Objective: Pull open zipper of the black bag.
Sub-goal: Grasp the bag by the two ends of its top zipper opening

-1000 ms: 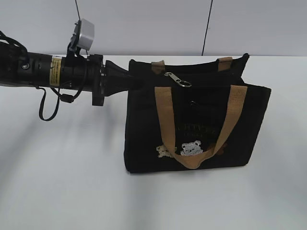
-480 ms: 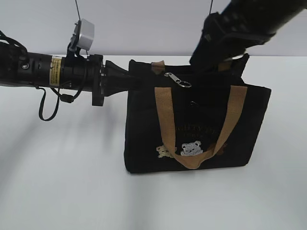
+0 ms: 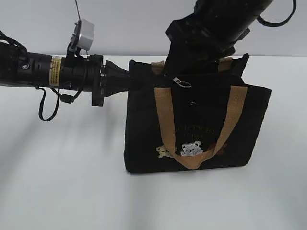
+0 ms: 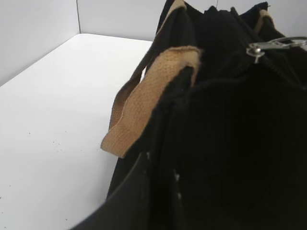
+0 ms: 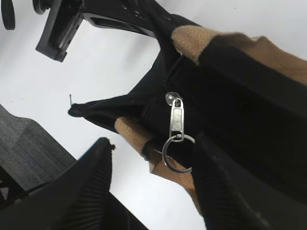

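**Right arm lines up on the zipper pull**

The black bag (image 3: pixel 196 124) stands upright near the worktop's (image 3: pixel 62 191) middle. The left gripper (image 3: pixel 132 80) is clamped shut on the bag's left top corner, bracing it. The right gripper (image 5: pixel 148 191) hangs with fingers (image 5: pixel 86 187) apart either side of the zipper (image 5: pixel 176 124) pull, holding nothing. Best to close squarely on the silver tab, then draw along the zip line. The bag's inside is hidden.

We see the black bag (image 3: pixel 196 127) standing on the counter (image 3: pixel 67 182); the left pincer (image 3: pixel 128 79) meets its left top corner; the right pincer (image 3: pixel 178 76) hangs over the zipper (image 3: pixel 181 83), atop the bag's left half.
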